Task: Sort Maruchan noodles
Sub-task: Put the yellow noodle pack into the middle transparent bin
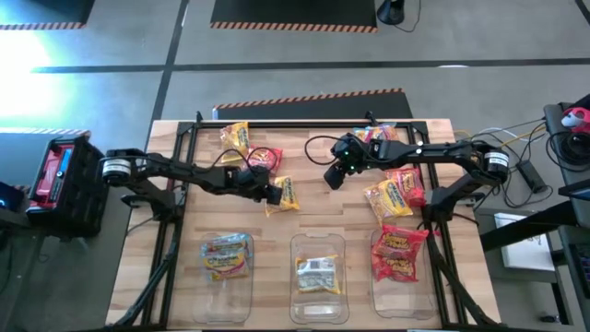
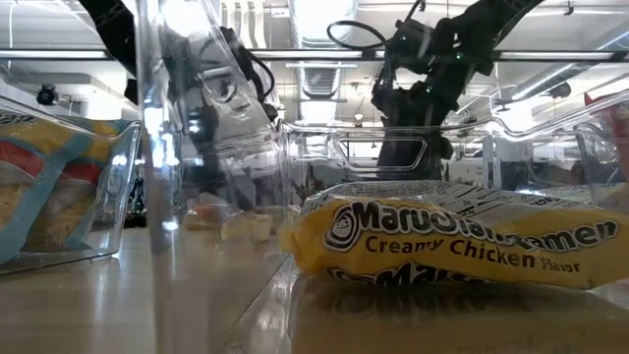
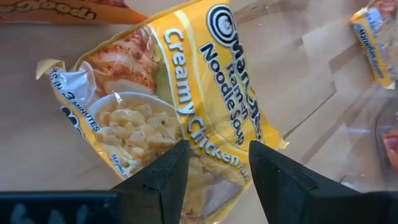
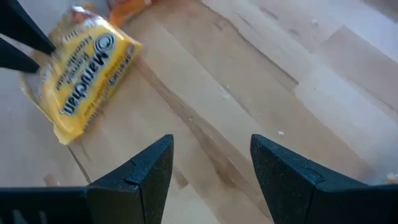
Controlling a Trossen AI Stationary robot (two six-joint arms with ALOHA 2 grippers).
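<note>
1. Your left gripper (image 3: 213, 171) is hovering low over a yellow Maruchan packet (image 3: 186, 106) on the wooden table (image 1: 318, 207), fingers spread apart on either side of the wrapper's edge and not yet closing on it; the left wrist view is showing "Creamy Chicken", "Ramen Noodle Soup" and "3 minutes" on the wrapper.
2. Your right gripper (image 4: 211, 168) is hanging over bare wood near the table's middle, released and holding nothing; its wrist view is catching the same yellow packet (image 4: 87, 78) off to one side, "Maruchan" readable along it.
3. The high view is giving you what the wrist cameras are missing: three clear bins (image 1: 318, 277) along the near edge, the left one holding a pale blue packet (image 1: 226, 256), the middle one a yellow packet (image 1: 318, 274), the right one red packets (image 1: 398, 251).
4. Loose packets (image 1: 395, 189) are lying unsorted under the right arm, with more (one orange, one red) near the left arm (image 1: 249, 148).
5. The low view is looking through the middle bin, where the wrapper (image 2: 462, 241) is reading "Creamy Chicken Flavor".
</note>
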